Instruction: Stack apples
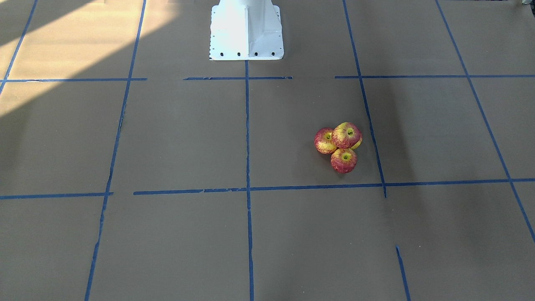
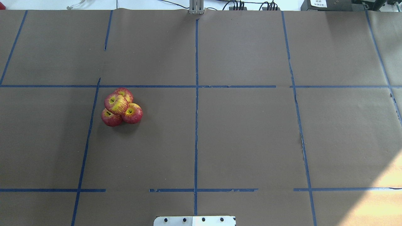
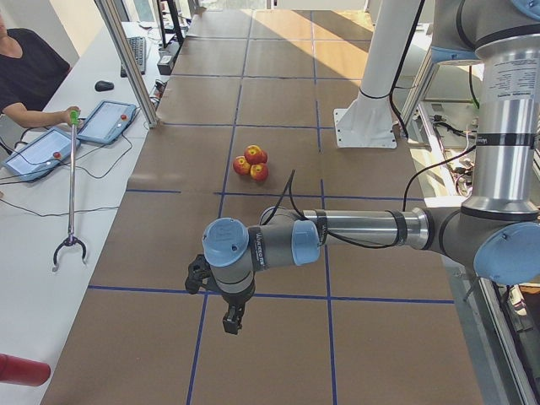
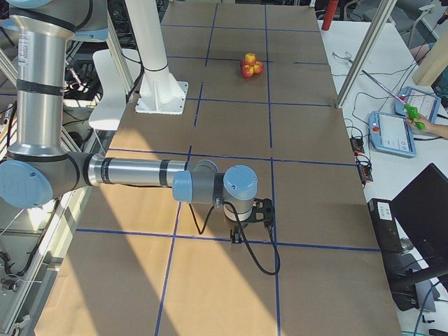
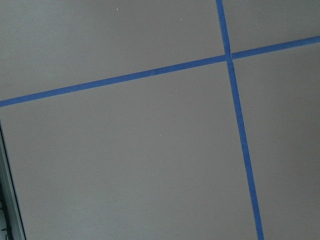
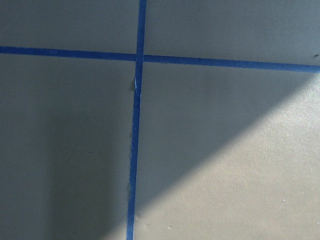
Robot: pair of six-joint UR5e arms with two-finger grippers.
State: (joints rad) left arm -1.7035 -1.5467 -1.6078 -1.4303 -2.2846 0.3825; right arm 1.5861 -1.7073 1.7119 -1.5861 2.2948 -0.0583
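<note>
apples (image 2: pixel 121 107) piled left of centre in the overhead view, on the table (image 2: pixel 251 141): three touching, fourth apple (image 2: pixel 116 103) sitting on top. left gripper (image 3: pixel 230 323) and right gripper (image 4: pixel 237 238) hang low over the table, well apart from the pile. jaws on both: cannot tell.

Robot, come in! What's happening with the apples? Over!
Left gripper and right gripper hang far from apples, open or shut unclear. One apple sits atop three. Only blue tape nearby. Over.

Matt brown paper (image 2: pixel 251 141), smooth-skinned apples (image 2: pixel 116 103)
</note>
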